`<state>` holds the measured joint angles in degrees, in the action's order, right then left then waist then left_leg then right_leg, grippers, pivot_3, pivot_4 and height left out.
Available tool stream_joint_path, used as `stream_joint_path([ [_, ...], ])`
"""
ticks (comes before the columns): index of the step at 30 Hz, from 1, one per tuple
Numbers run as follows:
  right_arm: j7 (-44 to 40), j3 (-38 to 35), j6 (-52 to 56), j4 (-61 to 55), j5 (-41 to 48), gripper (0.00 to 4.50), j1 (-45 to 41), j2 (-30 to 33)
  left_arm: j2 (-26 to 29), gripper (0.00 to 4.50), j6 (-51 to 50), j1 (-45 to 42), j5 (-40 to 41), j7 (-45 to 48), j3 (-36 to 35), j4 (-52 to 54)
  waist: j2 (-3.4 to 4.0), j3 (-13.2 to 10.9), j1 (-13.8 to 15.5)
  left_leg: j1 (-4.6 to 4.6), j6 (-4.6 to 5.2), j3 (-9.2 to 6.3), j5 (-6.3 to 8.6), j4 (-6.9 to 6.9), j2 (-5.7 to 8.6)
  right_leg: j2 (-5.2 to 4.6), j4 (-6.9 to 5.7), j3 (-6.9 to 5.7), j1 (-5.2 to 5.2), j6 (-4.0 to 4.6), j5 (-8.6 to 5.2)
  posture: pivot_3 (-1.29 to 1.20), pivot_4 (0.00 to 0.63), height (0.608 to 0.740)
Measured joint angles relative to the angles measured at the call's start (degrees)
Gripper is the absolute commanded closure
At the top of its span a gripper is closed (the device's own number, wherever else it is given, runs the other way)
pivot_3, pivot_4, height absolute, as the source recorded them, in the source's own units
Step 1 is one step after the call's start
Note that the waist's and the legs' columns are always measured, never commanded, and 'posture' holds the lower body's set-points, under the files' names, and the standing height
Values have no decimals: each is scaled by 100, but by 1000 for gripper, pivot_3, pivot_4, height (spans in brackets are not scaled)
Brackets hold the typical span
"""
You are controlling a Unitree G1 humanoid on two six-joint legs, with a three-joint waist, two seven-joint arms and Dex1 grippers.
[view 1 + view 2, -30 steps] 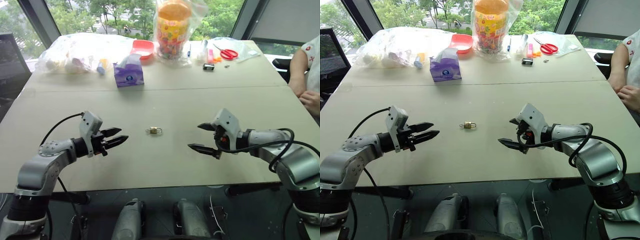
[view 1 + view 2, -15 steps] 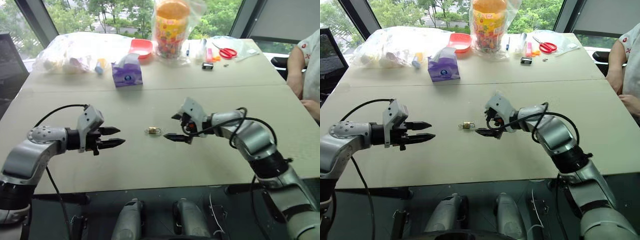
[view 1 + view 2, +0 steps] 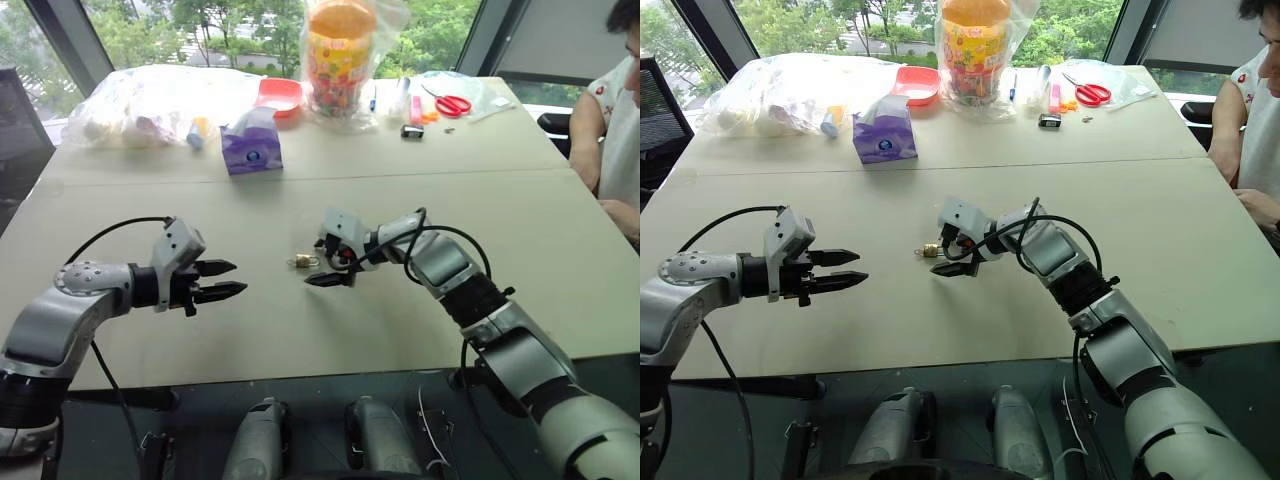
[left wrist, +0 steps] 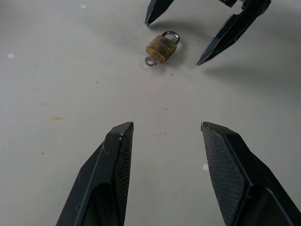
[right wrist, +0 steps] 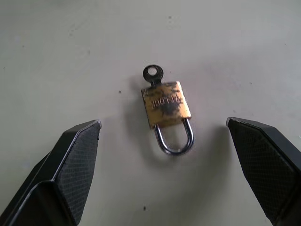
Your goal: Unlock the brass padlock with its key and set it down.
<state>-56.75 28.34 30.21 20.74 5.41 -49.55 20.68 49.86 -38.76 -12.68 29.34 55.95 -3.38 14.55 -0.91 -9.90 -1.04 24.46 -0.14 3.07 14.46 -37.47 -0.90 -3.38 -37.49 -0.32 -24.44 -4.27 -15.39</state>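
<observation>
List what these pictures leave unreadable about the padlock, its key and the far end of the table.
- Brass padlock: the stamped lettering is too worn to read in the right wrist view.
- Key: its blade sits inside the lock body, so only the round bow shows.
- Shackle: locked or released cannot be told.
- Small black-and-silver object near the scissors: too small to identify in the left eye view.

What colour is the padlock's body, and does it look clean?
Yellow-gold brass padlock, with dark tarnished blotches across its face; shackle silvery. Clearest in the right wrist view.
</observation>
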Motion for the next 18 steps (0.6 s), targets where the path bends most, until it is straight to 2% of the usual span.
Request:
stream_joint_path([
  [4, -3, -1, -240, 240, -207, 0, -48, -149, -56, 2137, -66, 80, 3, -99, -11, 32, 0, 0, 7, 0, 1, 0, 0, -7, 1, 2, -1, -1, 3, -1, 0, 0, 150, 740],
  [5, -8, -1, -294, 276, -250, 260, -51, -170, -62, 2093, -67, 80, 3, -112, -11, 33, -1, 1, 3, 0, 1, 0, 0, -10, 0, 3, -4, -1, 4, -2, 1, 0, 150, 740],
  [8, -13, -10, -408, 350, -367, 1304, -56, -201, -65, 2072, -68, 80, 3, -142, -11, 33, -1, 1, 1, -2, 1, -1, 0, -19, -1, 5, -16, -1, 4, -2, 1, 0, 150, 740],
  [10, -40, -9, -450, 353, -435, 2451, -54, -203, -68, 2072, -67, 79, 3, -151, -11, 33, -1, 1, 0, -3, 1, -1, 0, -27, -2, 6, -25, -1, 4, -2, 1, 0, 150, 740],
  [11, -43, -9, -455, 353, -455, 2866, -54, -203, -71, 2072, -67, 79, 2, -155, -11, 32, -1, 1, -1, -3, 1, -2, 0, -33, -2, 6, -31, -1, 4, -3, 1, 0, 150, 740],
  [18, 154, -53, -606, 279, -664, 2866, 11, -209, -513, 2072, -81, -215, 76, -284, -24, -207, -1, 1, 22, -6, 6, -5, -4, -62, -1, 5, -55, -1, 11, -1, 0, 0, 150, 740],
])
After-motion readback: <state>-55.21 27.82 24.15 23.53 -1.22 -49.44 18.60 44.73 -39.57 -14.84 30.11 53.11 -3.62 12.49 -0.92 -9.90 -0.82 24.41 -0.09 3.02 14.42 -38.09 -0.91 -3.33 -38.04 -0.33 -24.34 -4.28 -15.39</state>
